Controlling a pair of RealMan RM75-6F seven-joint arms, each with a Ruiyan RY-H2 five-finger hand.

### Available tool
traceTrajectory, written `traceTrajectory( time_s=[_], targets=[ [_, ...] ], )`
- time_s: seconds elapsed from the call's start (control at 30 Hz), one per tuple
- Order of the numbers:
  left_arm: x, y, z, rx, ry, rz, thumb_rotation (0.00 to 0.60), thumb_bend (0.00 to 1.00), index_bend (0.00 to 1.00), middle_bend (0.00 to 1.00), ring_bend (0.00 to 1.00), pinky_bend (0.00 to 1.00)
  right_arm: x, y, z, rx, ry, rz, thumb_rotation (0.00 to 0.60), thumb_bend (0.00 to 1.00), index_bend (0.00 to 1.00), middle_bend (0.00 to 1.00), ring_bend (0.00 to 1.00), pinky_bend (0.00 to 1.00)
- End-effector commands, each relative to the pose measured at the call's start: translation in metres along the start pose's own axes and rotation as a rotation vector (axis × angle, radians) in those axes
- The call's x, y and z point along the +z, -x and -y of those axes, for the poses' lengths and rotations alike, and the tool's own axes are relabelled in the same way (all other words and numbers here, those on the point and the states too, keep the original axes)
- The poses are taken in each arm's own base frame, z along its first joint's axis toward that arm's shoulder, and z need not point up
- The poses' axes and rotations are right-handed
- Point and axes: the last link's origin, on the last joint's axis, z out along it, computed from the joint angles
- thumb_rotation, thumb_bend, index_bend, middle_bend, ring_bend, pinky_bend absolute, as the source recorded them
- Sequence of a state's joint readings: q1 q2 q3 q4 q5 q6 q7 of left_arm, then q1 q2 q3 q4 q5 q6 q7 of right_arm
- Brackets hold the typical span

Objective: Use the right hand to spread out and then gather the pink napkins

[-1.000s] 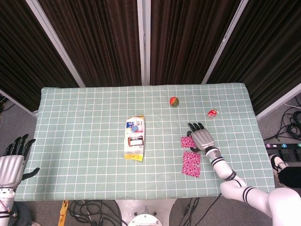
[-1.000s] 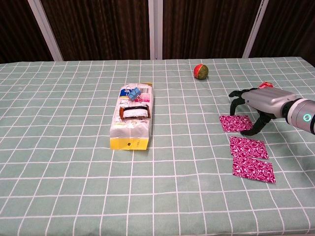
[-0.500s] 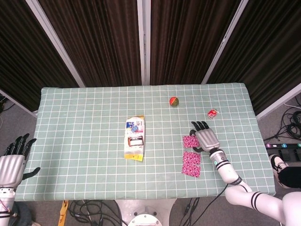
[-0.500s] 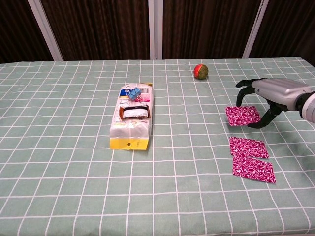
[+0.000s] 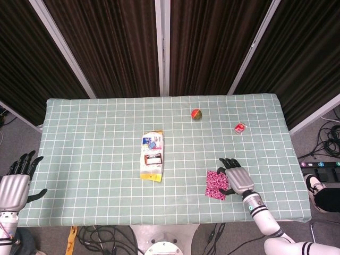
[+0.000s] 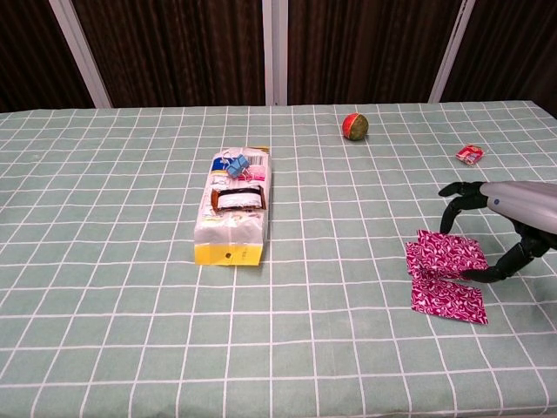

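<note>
Right hand [image 6: 505, 219] sits at the near right part of the table [image 5: 90, 133], palm down, fingers spread and arched. Fingertips [image 6: 451, 223] come down on the far edge of the pink napkins [image 6: 444, 274]; thumb [image 6: 496, 268] touches down at the right edge of the pile. The top napkin is held between fingertips and thumb and drawn over the others. In the head view the same right hand [image 5: 237, 178] covers the right side of the napkins [image 5: 216, 184], most dark fingers pointing past their far right corner.

The lower napkins lie flat on the checked green cloth, upper piece held skewed over them. Exact count of sheets cannot be told from the overlap.

Left hand [image 5: 15, 183] hangs off the table's left near corner, fingers apart, thumb out to the side, holding nothing, touching nothing. Not seen in the chest view.

Other stuff: clear bag of small items with a yellow end [image 6: 233, 205] near table middle, well apart from the napkins. Red and green ball [image 6: 353, 125] toward the far side. Small red wrapped item [image 6: 470, 154] far right, beyond the right hand, apart from it.
</note>
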State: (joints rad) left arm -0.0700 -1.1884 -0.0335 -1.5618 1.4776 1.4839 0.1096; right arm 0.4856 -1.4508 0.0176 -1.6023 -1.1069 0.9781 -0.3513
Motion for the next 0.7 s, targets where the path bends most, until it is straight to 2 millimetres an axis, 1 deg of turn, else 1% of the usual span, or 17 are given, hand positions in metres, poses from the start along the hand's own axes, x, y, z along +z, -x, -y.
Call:
traceTrajectory(
  time_s=[0.03, 0.2, 0.33, 0.5, 0.7],
  targets=[
    [0.0, 0.001, 0.0, -0.003, -0.001, 0.003, 0.6, 0.02, 0.19, 0.14, 0.07, 0.17, -0.003, 0.009, 0.004, 0.017, 0.01, 0.014, 0.506, 0.14, 0.35, 0.05, 0.0, 0.0],
    [-0.001, 0.003, 0.003, -0.008, -0.007, 0.007, 0.6, 0.01, 0.19, 0.14, 0.07, 0.17, -0.006, 0.017, 0.009, 0.03, 0.019, 0.028, 0.512, 0.14, 0.35, 0.05, 0.0, 0.0],
    [-0.002, 0.004, 0.004, -0.012, -0.007, 0.01, 0.6, 0.02, 0.19, 0.14, 0.07, 0.17, -0.009, 0.022, 0.011, 0.027, 0.03, 0.034, 0.488, 0.14, 0.35, 0.05, 0.0, 0.0],
    [-0.002, 0.005, 0.004, -0.013, -0.006, 0.012, 0.6, 0.02, 0.19, 0.14, 0.07, 0.17, -0.013, 0.03, 0.011, 0.037, 0.049, 0.046, 0.477, 0.14, 0.35, 0.05, 0.0, 0.0],
    [-0.002, 0.006, 0.005, -0.016, -0.005, 0.012, 0.6, 0.01, 0.19, 0.14, 0.07, 0.17, -0.012, 0.034, 0.01, 0.028, 0.058, 0.042, 0.475, 0.14, 0.34, 0.05, 0.0, 0.0]
  ],
)
